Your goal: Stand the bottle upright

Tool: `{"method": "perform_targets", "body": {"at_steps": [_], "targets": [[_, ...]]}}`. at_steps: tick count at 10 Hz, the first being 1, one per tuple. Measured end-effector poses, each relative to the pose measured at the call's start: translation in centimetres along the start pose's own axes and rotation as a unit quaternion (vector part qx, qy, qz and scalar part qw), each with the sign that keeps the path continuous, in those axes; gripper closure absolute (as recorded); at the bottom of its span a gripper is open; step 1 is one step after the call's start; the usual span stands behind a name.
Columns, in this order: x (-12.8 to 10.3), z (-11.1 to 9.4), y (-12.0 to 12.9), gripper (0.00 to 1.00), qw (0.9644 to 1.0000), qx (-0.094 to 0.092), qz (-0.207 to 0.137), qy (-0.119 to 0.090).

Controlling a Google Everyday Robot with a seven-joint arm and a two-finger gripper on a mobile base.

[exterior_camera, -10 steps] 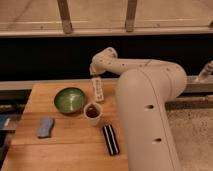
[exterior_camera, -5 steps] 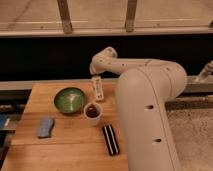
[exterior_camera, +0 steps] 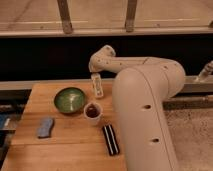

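Note:
The bottle [exterior_camera: 97,86] is a slim white bottle with a pale label. It is nearly upright, leaning slightly, at the far edge of the wooden table [exterior_camera: 65,145], just right of the green bowl. My gripper [exterior_camera: 95,76] reaches down from the white arm and is shut on the bottle's top end. The bottle's lower end is at or just above the table surface; I cannot tell whether it touches.
A green bowl [exterior_camera: 69,99] sits left of the bottle. A white cup of dark liquid [exterior_camera: 93,111] stands just in front of the bottle. A flat black case with white stripes [exterior_camera: 111,139] lies nearer. A blue sponge [exterior_camera: 45,127] lies at the left. My arm's large white body [exterior_camera: 145,115] covers the table's right side.
The bottle and gripper have shifted very slightly, up and a little left. Everything else on the table has stayed put.

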Motion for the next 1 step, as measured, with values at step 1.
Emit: {"method": "perform_targets", "body": {"at_steps": [1], "targets": [[-0.16, -0.10, -0.25, 1.00, 1.0000, 0.002, 0.000, -0.005]]}}
